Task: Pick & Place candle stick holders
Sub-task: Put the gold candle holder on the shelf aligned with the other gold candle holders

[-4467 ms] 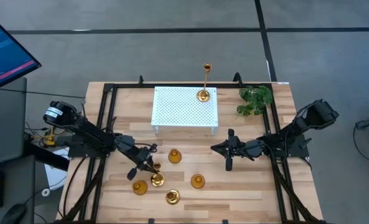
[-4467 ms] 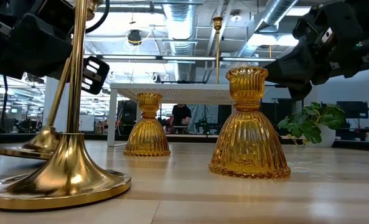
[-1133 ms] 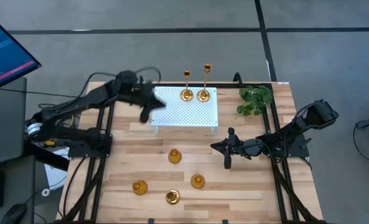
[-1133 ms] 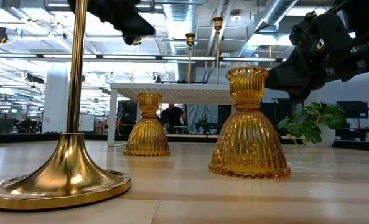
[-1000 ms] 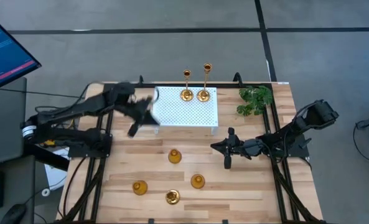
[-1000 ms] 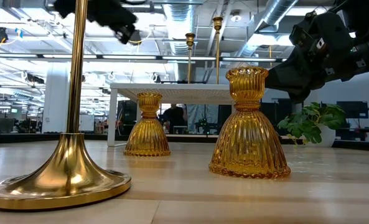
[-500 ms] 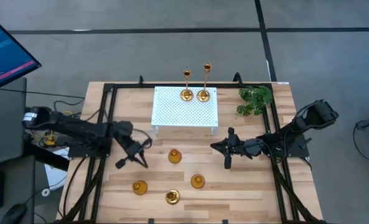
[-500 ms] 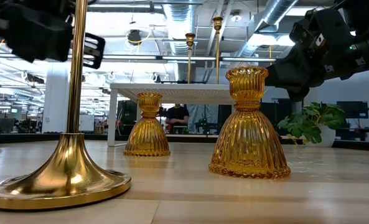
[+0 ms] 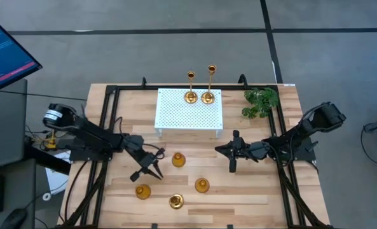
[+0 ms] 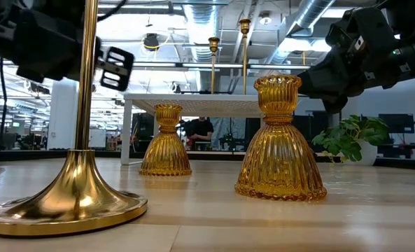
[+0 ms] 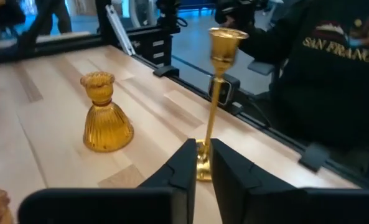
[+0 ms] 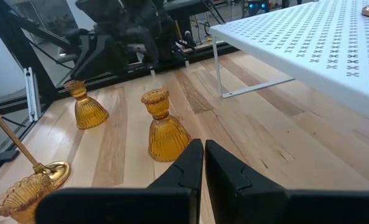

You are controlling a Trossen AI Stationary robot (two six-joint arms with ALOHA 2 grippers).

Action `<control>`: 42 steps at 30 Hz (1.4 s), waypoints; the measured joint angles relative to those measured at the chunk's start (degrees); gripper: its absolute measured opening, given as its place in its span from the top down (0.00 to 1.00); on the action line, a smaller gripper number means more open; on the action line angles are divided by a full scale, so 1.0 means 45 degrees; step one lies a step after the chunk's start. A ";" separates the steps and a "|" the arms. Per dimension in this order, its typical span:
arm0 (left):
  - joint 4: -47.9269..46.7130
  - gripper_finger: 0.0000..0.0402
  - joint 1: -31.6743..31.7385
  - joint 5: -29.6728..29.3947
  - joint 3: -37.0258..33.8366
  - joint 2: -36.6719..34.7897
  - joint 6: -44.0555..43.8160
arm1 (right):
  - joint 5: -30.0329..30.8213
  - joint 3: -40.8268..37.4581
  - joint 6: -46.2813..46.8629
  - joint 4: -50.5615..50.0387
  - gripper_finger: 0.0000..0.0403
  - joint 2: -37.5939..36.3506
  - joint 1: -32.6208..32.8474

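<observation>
Note that the left claw [image 9: 151, 170] has come back from the white rack [image 9: 189, 109], where two tall holders [image 9: 191, 97] now stand, and hangs well above the bench [image 9: 258, 184] with its fingers only a crack apart, holding nothing. The third tall holder [image 11: 212, 99] stands just ahead of it, so treat this as the next pick. The right claw [image 9: 233, 156] waits closed and empty mid-bench, with the three short holders [image 9: 178, 159] still to move.

left end effector [image 9: 151, 170]: hovering, fingers barely parted | right end effector [image 9: 233, 166]: hovering, fingers together
</observation>
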 joint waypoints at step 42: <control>0.0195 0.48 -0.2877 -0.1365 0.4694 0.5428 -0.0572 | -0.0003 0.0000 -0.0005 -0.0019 0.98 0.0000 0.0015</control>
